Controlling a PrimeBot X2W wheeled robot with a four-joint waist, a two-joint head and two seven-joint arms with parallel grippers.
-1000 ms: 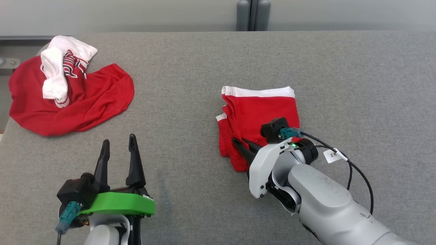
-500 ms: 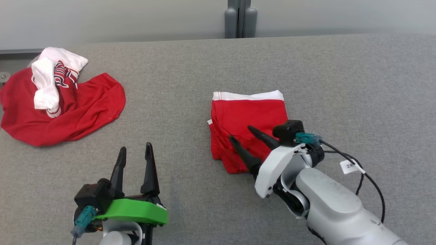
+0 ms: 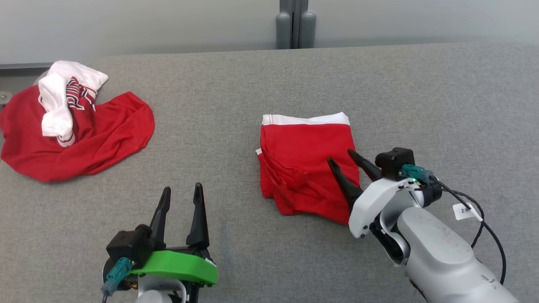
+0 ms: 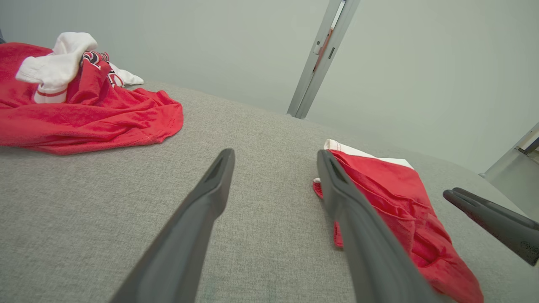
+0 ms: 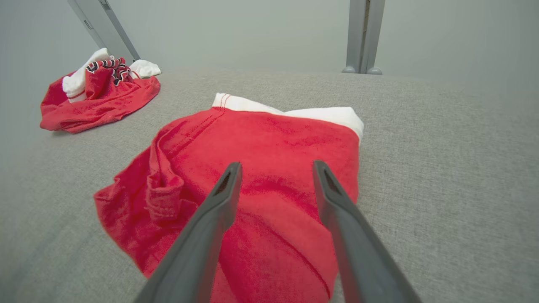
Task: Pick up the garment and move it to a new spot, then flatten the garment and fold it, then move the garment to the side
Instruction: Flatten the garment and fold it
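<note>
The garment (image 3: 304,162) is a red piece with a white band along its far edge, folded into a rough square at the middle of the grey table. It also appears in the right wrist view (image 5: 261,168) and the left wrist view (image 4: 391,198). My right gripper (image 3: 342,162) hovers open over the garment's near right corner, nothing between its fingers (image 5: 219,202). My left gripper (image 3: 182,191) stands open over bare table at the lower left, well apart from the garment. One right finger (image 4: 492,221) shows at the left wrist view's right edge.
A crumpled red and white shirt (image 3: 73,126) lies at the table's far left, also seen as a heap (image 5: 99,94) in the right wrist view. A grey post (image 3: 296,23) stands behind the table's (image 3: 442,105) far edge.
My right gripper has opened, let go of the garment's near edge and drawn back to the right. The garment lies flatter. The head camera has shifted, and my left gripper sits farther right.
</note>
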